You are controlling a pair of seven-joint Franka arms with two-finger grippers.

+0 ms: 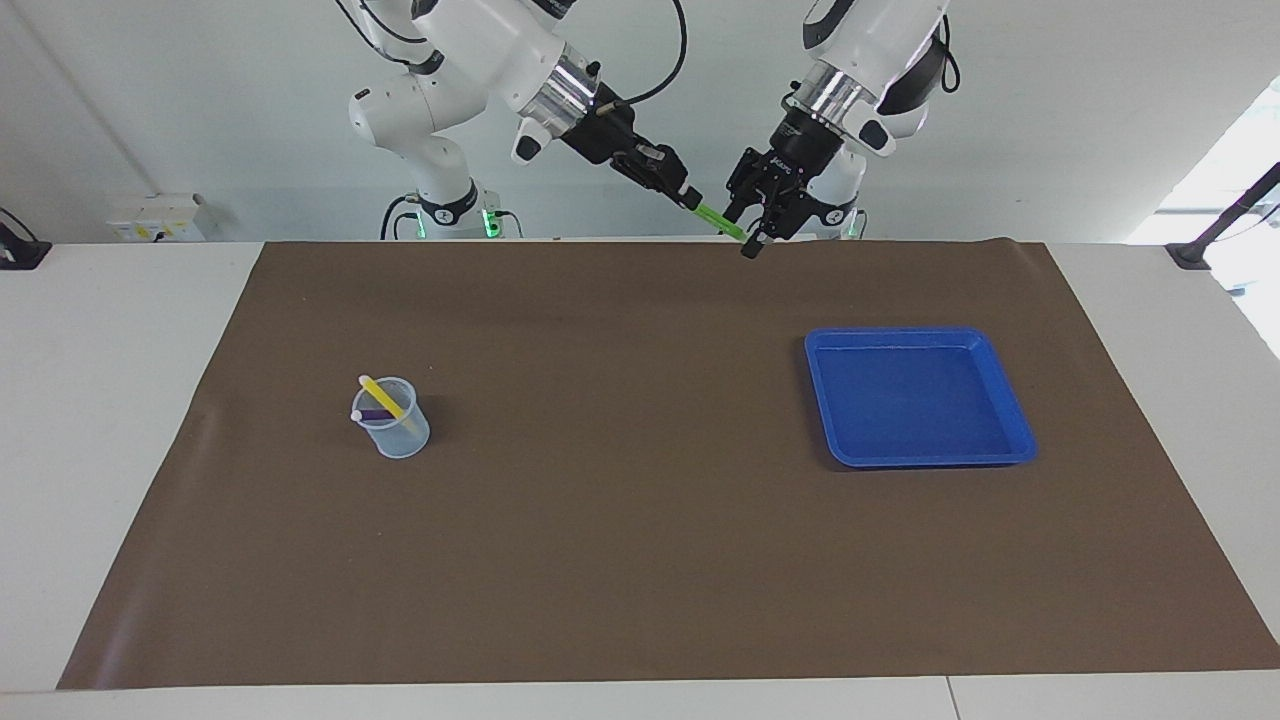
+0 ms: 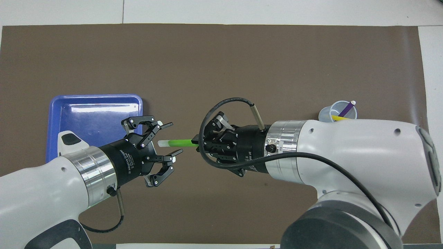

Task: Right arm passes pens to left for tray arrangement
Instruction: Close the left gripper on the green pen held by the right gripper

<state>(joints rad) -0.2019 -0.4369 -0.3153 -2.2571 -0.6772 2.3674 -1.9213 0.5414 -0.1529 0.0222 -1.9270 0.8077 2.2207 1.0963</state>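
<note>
Three pens are in view. One, the green pen (image 2: 177, 142) (image 1: 718, 220), is up in the air over the middle of the brown mat (image 1: 640, 520). The right gripper (image 2: 198, 141) (image 1: 690, 200) pinches its coloured end, so the pale cap points toward the left gripper (image 2: 169, 141) (image 1: 752, 236). That gripper's jaws are spread and stand either side of the capped end; the overhead view shows a gap between the upper finger and the pen, and the lower fingertip lies just beside the cap, so whether it touches cannot be told.

Two more pens, the yellow pen (image 1: 384, 396) (image 2: 341, 118) and the purple pen (image 1: 375, 414) (image 2: 347, 108), lean in a small translucent cup (image 1: 400, 432) (image 2: 330, 112) standing on the mat toward the right arm's end of the table, roughly halfway between the robots' edge and the edge away from them.

Toward the left arm's end sits the blue tray (image 1: 1010, 415) (image 2: 55, 110), flat on the mat, holding nothing, well apart from the cup. White tabletop (image 1: 100, 400) shows around the mat on the edges.
</note>
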